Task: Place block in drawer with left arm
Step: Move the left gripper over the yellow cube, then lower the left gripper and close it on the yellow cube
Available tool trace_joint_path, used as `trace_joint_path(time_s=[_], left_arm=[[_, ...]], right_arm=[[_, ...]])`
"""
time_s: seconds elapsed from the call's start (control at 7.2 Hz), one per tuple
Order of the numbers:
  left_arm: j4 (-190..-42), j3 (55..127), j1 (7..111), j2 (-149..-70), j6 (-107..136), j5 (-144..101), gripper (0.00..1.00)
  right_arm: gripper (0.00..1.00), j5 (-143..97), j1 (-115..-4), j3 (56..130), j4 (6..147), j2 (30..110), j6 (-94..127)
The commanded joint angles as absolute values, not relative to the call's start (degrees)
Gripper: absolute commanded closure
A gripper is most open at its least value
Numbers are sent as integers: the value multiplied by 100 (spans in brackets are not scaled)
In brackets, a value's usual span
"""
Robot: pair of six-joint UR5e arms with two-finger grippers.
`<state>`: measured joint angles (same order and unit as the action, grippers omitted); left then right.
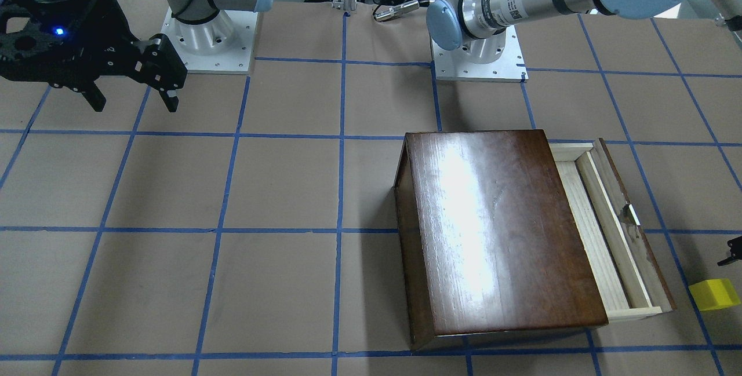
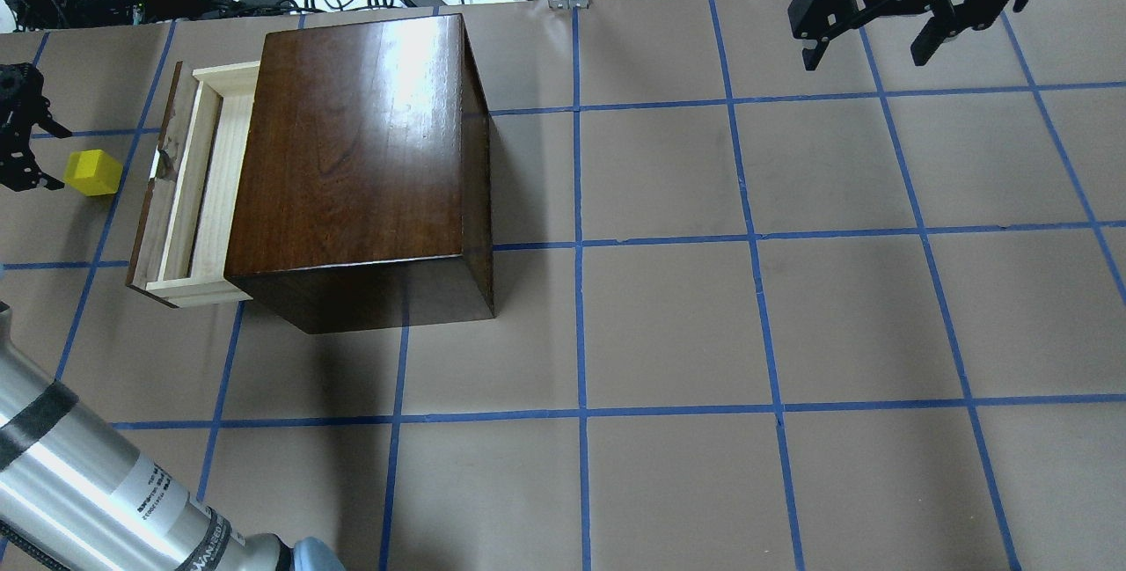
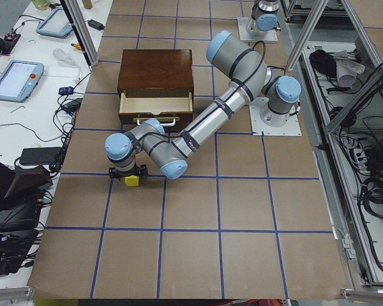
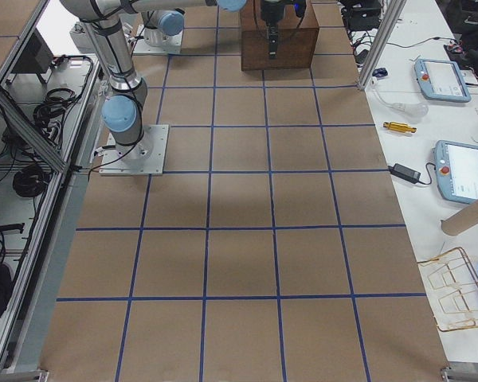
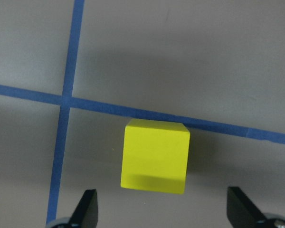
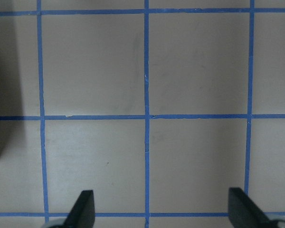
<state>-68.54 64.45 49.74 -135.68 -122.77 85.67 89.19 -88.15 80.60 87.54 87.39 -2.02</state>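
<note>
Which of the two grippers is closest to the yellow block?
The left gripper: open beside the drawer, with the block just ahead of its fingers. The right gripper hangs over the table, far beyond the box.

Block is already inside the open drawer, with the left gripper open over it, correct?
No. The block lies on the table beside the open drawer, outside its front panel, as the overhead view shows. The left gripper is open over it.

Robot's left arm (image 3: 207,118) reaches far out and low. The left gripper (image 5: 164,213) points down with fingers spread wide. The right arm (image 4: 115,60) is raised, and the right gripper (image 1: 134,102) hangs, apparently high, fingers apart and holding nothing.
</note>
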Motion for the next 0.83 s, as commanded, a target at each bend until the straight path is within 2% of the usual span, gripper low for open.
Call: trace_joint_path(time_s=[0.0,0.69], left_arm=[[-6855,6460,5018,-13623,-12367,8569,5],[-6855,6451,5098,-13746,-12164,8675,5]], right_arm=[[0,8912,-8815,8060,8754,8736,-202],[0,8912,-8807,8060,8754,8745,-202]])
